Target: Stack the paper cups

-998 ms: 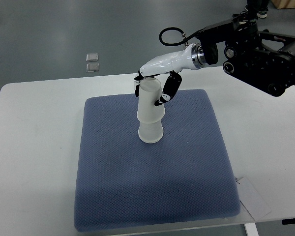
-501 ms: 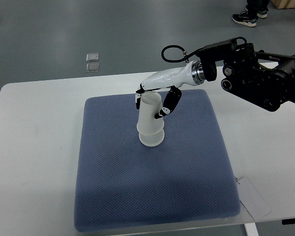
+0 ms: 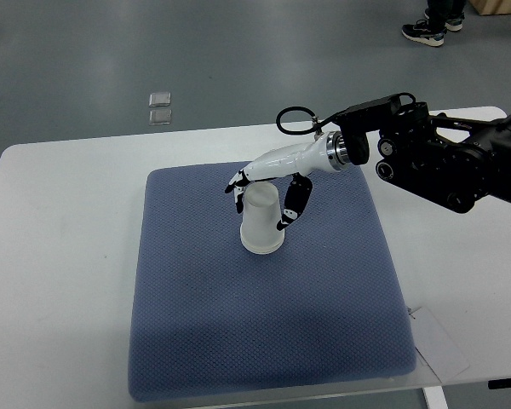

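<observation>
White paper cups (image 3: pixel 261 228) stand upside down, nested into one stack, on the upper middle of the blue mat (image 3: pixel 264 324). My right hand (image 3: pixel 260 207) reaches in from the right on its black arm (image 3: pixel 447 162) and has opened around the top of the stack. Its thumb (image 3: pixel 291 204) is by the right side of the cup, and the other fingers (image 3: pixel 236 182) are by the far left edge. The upper cup sits fully down over the lower one. My left arm does not show.
The mat lies on a white table (image 3: pixel 60 239). A white paper tag (image 3: pixel 439 339) lies at the mat's front right corner. Two small clear pieces (image 3: pixel 160 108) lie on the grey floor beyond the table. A person's shoes (image 3: pixel 426 31) show at the top right.
The right hand has pushed the upper cup straight down over the lower one, so the tall tilted stack has become a short, upright one. The arm has dropped lower with it.
</observation>
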Robot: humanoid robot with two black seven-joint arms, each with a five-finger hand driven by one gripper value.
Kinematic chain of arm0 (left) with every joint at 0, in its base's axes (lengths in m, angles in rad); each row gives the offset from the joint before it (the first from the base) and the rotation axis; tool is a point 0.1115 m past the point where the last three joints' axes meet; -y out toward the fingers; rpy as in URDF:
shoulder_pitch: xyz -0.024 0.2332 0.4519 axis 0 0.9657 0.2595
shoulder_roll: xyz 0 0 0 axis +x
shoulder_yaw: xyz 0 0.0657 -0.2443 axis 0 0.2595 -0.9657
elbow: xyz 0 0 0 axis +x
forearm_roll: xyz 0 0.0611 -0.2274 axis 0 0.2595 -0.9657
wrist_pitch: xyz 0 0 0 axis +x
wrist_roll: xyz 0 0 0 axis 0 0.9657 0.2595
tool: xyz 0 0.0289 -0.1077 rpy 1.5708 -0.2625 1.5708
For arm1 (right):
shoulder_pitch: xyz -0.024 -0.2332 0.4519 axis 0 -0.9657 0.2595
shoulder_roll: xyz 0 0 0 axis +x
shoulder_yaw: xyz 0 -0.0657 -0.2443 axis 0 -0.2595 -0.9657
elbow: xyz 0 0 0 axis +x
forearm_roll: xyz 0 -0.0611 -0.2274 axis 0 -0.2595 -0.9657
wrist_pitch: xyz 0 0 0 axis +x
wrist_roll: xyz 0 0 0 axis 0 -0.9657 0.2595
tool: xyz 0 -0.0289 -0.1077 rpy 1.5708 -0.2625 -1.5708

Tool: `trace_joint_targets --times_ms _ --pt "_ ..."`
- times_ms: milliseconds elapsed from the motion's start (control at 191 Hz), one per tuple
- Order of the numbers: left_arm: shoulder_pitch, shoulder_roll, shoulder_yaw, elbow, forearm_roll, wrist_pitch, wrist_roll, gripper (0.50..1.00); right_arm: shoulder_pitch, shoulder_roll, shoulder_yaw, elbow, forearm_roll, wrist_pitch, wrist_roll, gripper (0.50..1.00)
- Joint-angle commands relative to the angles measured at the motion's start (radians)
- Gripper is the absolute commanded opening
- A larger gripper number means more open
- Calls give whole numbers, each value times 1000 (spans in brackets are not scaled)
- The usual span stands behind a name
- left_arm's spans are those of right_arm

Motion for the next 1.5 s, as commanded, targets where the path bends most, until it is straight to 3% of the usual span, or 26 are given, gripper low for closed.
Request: trace_joint_targets --times_ms 0,376,580,731,736,841,982,1274,1494 --pt "0 0 0 0 0 0 0 1000 10 -7 8 0 0 0 0 911" --pt "0 0 0 0 0 0 0 1000 74 -133 136 -5 41 15 2 911" --pt "0 0 0 0 0 0 0 1000 57 -231 222 -92 247 17 0 911" --pt "0 0 0 0 0 0 0 1000 17 -254 225 -166 419 -2 -41 909" --pt "0 0 0 0 0 0 0 1000 -4 -254 230 -211 521 -6 -70 909" --pt "0 0 0 0 0 0 0 1000 -55 -251 236 -307 721 -81 -103 909" --pt "0 0 0 0 0 0 0 1000 -104 -232 235 -376 954 -164 -146 909" --pt "0 0 0 0 0 0 0 1000 -208 -160 230 -379 1255 -344 -189 911" --pt "0 0 0 0 0 0 0 1000 -247 -117 232 -377 1396 -362 -189 911"
